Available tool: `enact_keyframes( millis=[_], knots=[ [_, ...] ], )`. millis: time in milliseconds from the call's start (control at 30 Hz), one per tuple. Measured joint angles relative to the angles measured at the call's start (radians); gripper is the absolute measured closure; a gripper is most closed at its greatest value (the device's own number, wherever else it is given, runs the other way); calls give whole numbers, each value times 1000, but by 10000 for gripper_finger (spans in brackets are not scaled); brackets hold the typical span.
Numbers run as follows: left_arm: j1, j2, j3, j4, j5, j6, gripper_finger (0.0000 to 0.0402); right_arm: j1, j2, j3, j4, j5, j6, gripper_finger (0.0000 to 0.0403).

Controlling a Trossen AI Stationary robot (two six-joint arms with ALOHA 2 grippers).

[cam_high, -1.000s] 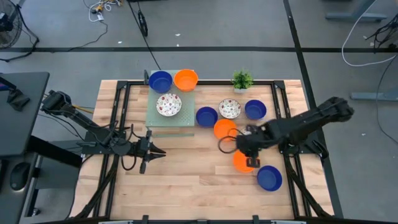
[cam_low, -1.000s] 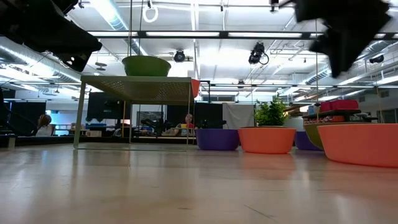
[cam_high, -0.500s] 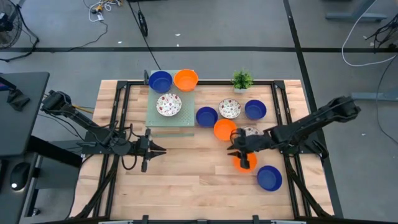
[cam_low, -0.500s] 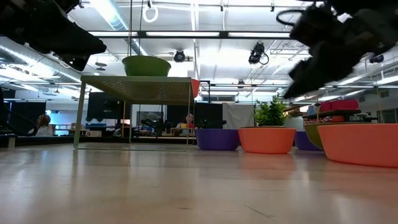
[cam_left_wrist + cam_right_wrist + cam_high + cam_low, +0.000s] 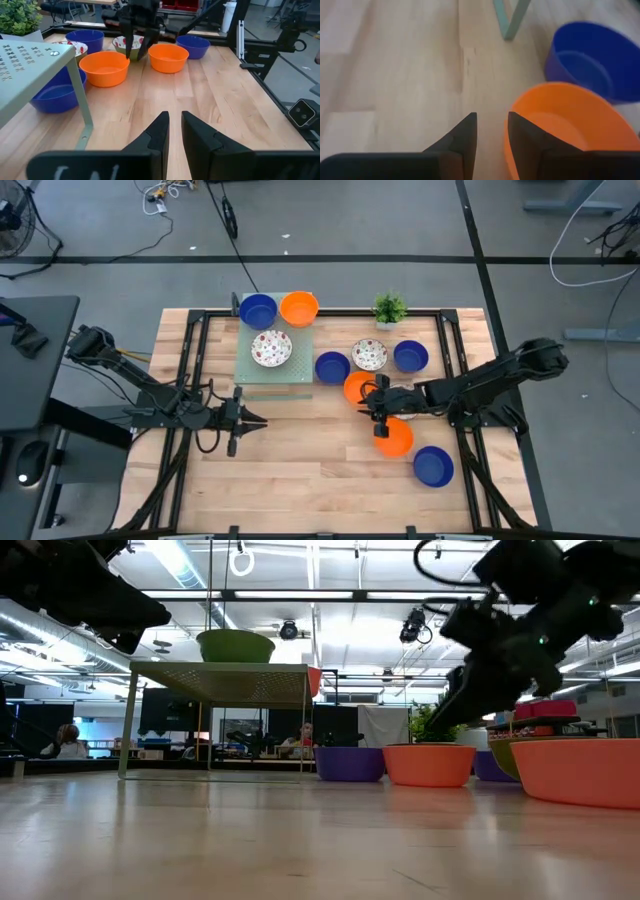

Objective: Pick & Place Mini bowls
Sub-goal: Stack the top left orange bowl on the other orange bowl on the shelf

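Observation:
Three mini bowls sit on a pale green stand (image 5: 262, 370): blue (image 5: 258, 311), orange (image 5: 298, 307) and floral (image 5: 271, 347). More rest on the table: blue (image 5: 332, 366), floral (image 5: 369, 355), blue (image 5: 410, 357), orange (image 5: 358, 387), orange (image 5: 393, 438) and blue (image 5: 433, 466). My right gripper (image 5: 372, 408) hangs above the table between the two orange bowls, narrowly open. In the right wrist view one finger (image 5: 522, 137) stands over the rim of the orange bowl (image 5: 570, 125). My left gripper (image 5: 262, 421) waits slightly open, left of centre.
A small potted plant (image 5: 389, 308) stands at the far edge. The stand's leg (image 5: 512, 20) and a blue bowl (image 5: 590, 60) lie just beyond the right gripper. Bare wood spreads between the arms and along the near edge. Black frame rails border the table.
My right gripper has moved from over the near orange bowl toward the far-left, to the near side of the other orange bowl, and in the low view it has come lower. The bowls have stayed in place.

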Motion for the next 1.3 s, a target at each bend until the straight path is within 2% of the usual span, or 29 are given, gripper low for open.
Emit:
enact_keyframes(
  millis=[400,500,633,733,867,1033,1300],
  knots=[
    [0,0,0,0,0,-1,349,-37,88,0,-3,7,-11,298],
    [0,0,0,0,0,-1,349,-36,88,0,-3,5,-31,326],
    [0,0,0,0,0,-1,349,-35,88,3,4,-44,-36,387],
    [0,0,0,0,0,-1,349,-13,88,39,-5,-87,-36,389],
    [0,0,0,0,0,-1,349,30,84,145,-52,-105,-83,385],
    [0,0,0,0,0,-1,349,41,80,347,-147,-101,-257,397],
    [0,0,0,0,1,-1,349,-77,116,749,-342,-106,-580,398]
  ],
)
